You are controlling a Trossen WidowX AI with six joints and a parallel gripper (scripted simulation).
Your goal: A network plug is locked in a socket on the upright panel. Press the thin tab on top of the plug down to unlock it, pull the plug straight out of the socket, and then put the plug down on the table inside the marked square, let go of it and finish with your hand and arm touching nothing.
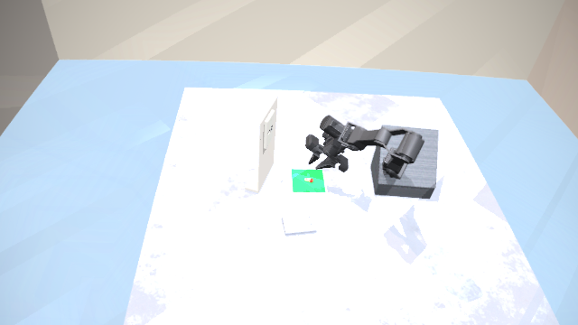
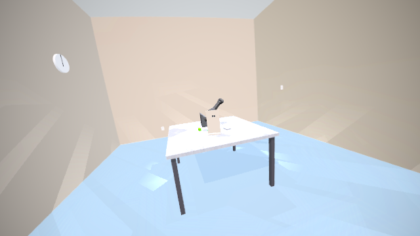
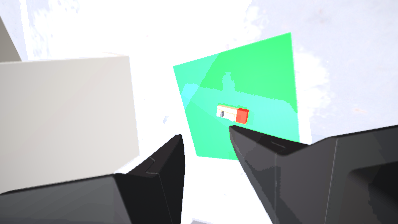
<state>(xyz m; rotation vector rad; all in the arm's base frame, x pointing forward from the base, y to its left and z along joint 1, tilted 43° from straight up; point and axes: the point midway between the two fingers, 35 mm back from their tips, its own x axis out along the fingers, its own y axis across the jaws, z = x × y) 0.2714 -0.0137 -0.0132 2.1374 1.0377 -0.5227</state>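
The network plug [image 1: 309,180] [image 3: 232,114], pale with a red end, lies on the table inside the green marked square [image 1: 298,188] [image 3: 262,62], clear of its edges. My gripper [image 1: 313,165] [image 3: 206,136] is open, with nothing between its fingers. It hangs above the table beside the plug. In the wrist view the right fingertip appears just below the plug's image, with a gap between them. The upright panel [image 1: 266,160] [image 2: 214,125] [image 3: 65,115] stands left of the square in the top view, with no plug seen in its socket. The exterior view hides the gripper behind the panel.
A flat white box [image 1: 299,225] [image 2: 227,128] lies on the table in front of the square. The arm's dark base block [image 1: 406,190] stands at the right. A small lime-green thing [image 2: 199,129] shows beside the panel in the exterior view.
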